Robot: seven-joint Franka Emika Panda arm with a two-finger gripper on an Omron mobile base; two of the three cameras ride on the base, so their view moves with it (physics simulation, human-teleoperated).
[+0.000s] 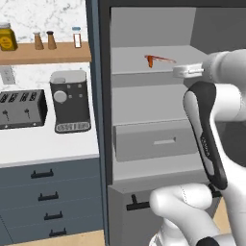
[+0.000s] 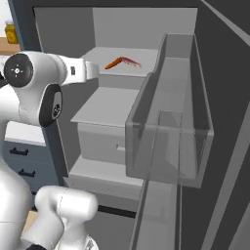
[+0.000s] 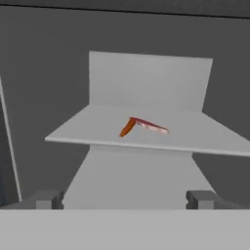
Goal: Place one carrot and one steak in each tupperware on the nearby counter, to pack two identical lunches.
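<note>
Left base view: carrot (image 1: pixel 150 61) and steak (image 1: pixel 163 59) lie touching on the upper fridge shelf (image 1: pixel 129 62), left of and beyond the wrist.

Hand view: claw (image 3: pixel 126 199) spread wide, empty; carrot (image 3: pixel 127 128) straight ahead, long axis running diagonally.

A black toaster (image 1: pixel 21 109) sits just beside a coffee machine (image 1: pixel 70 102), below 1 wooden shelf (image 1: pixel 45 53) of jars.

**Open fridge beside kitchen wall**

Open grey fridge interior (image 1: pixel 153 29) with grey shelves (image 1: pixel 149 103) and a drawer (image 1: pixel 153 141). Door bin (image 2: pixel 171 146) at right. Marble backsplash (image 1: pixel 43 14), wooden wall shelf (image 1: pixel 45 54), toaster (image 1: pixel 21 109), coffee machine (image 1: pixel 70 101), tan floor (image 1: pixel 57 239).
</note>
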